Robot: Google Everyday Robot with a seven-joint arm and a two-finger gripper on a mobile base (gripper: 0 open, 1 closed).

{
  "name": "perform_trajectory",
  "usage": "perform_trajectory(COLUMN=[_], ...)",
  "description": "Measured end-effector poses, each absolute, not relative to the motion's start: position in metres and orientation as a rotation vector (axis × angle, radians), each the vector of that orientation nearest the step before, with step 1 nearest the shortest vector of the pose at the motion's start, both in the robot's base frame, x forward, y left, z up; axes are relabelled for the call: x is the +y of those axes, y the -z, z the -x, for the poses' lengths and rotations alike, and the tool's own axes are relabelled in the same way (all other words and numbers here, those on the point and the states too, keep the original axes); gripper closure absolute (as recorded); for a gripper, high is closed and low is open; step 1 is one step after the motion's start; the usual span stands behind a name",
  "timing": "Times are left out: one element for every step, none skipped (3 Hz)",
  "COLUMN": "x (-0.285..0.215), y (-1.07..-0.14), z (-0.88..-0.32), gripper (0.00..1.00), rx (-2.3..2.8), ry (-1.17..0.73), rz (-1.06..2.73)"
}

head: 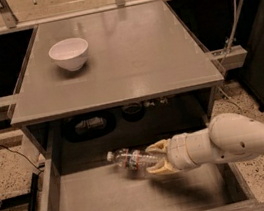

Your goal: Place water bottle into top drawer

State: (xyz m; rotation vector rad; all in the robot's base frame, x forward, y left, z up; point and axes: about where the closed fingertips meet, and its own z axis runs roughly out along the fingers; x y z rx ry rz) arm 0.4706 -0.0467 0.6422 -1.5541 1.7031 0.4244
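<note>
Sideways water bottle [129, 159] between end effector [154, 159] fingers, inside top drawer [103, 204].

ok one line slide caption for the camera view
Gripper holds the water bottle sideways over the open top drawer, below the grey table with a white bowl.

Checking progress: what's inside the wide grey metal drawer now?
A clear ribbed plastic water bottle, held sideways by the end effector reaching into the drawer. The fingers hide its base; the arm covers part of the drawer floor.
</note>
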Motion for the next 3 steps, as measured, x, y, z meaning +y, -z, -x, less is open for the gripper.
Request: perform_trajectory(x=[-0.0466, -0.0466, -0.0466], y=[-0.6409, -0.6409, -0.6409], z=[-0.4709, -0.4709, -0.4709], gripper=[0.87, 0.64, 0.4], rx=[1.701, 1.701, 1.701], ry=[-0.426, -0.426, -0.426], rz=[1.555, 1.555, 1.555])
